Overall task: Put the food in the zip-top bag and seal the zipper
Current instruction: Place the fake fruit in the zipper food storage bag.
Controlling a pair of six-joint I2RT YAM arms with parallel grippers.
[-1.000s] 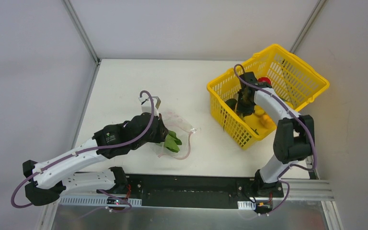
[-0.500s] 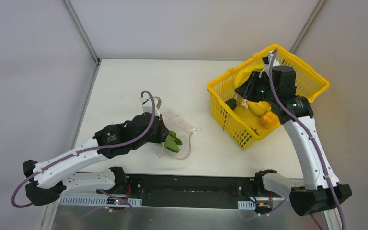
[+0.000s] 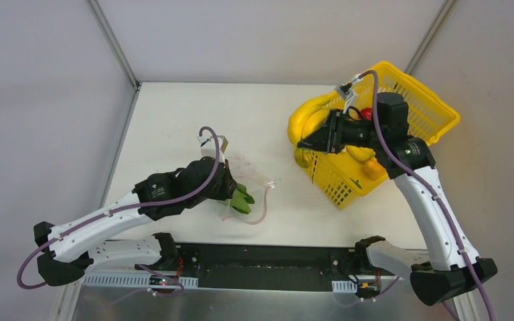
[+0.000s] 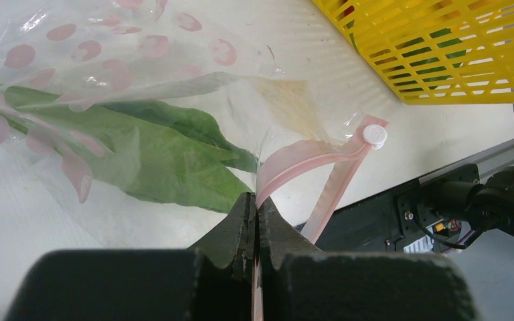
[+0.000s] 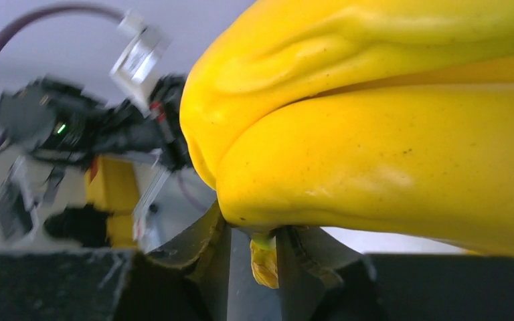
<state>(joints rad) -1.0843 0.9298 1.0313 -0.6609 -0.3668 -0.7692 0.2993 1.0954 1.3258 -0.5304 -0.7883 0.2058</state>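
The clear zip-top bag (image 3: pixel 249 175) with red marks lies on the table left of centre, with broad green leaves (image 3: pixel 243 197) inside. My left gripper (image 3: pixel 229 189) is shut on the bag's mouth edge. In the left wrist view the jaws (image 4: pixel 257 202) pinch the red-pink zipper strip (image 4: pixel 308 157), which has a white slider (image 4: pixel 375 135), and the leaves (image 4: pixel 154 147) show through the bag (image 4: pixel 107 73). My right gripper (image 3: pixel 310 142) is shut on the stem of the yellow banana bunch (image 3: pixel 306 119), held in the air over the basket's left edge. In the right wrist view the bananas (image 5: pixel 388 134) fill the frame above the gripper (image 5: pixel 254 242).
The yellow mesh basket (image 3: pixel 435 117) stands at the back right, tilted, holding a red tomato (image 3: pixel 368 113), an orange pepper (image 3: pixel 373 167) and other pieces. It also shows in the left wrist view (image 4: pixel 442 53). The black base rail runs along the near edge.
My right gripper took the banana bunch in the basket, lifted it out and carried it left over the basket's left rim. The left arm and the bag stayed put.
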